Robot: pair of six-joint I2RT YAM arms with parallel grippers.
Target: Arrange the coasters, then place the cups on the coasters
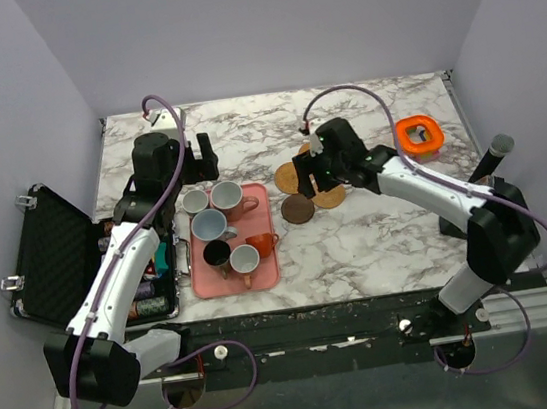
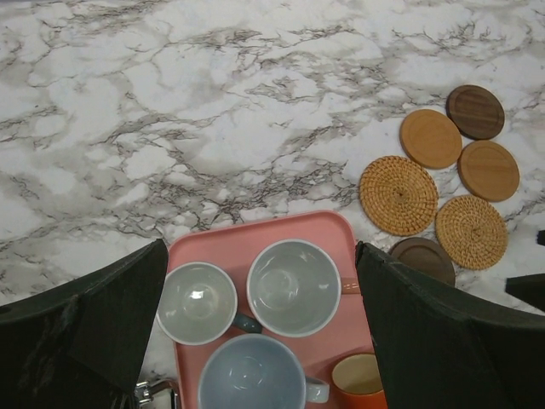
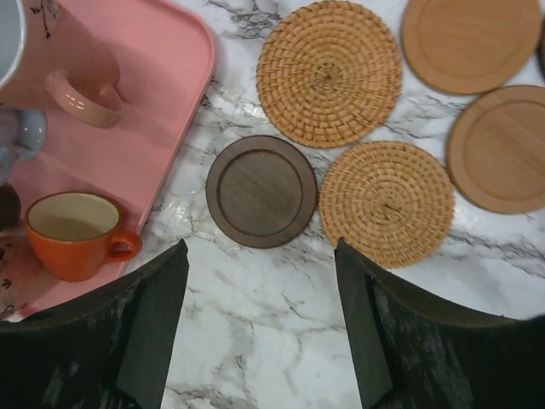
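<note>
Several coasters lie in a cluster right of the pink tray: a dark brown one, two woven ones and smooth light wooden ones. A second dark coaster sits at the far side. The cups stand on the tray: pink, grey-white, pale blue, orange, black and another grey-white. My right gripper hangs open just beyond the dark coaster, holding nothing. Over the tray's far end, my left gripper is open and empty.
An open black case lies off the table's left side, with small items by its near edge. An orange ring-shaped object sits at the far right. A black cylinder stands at the right edge.
</note>
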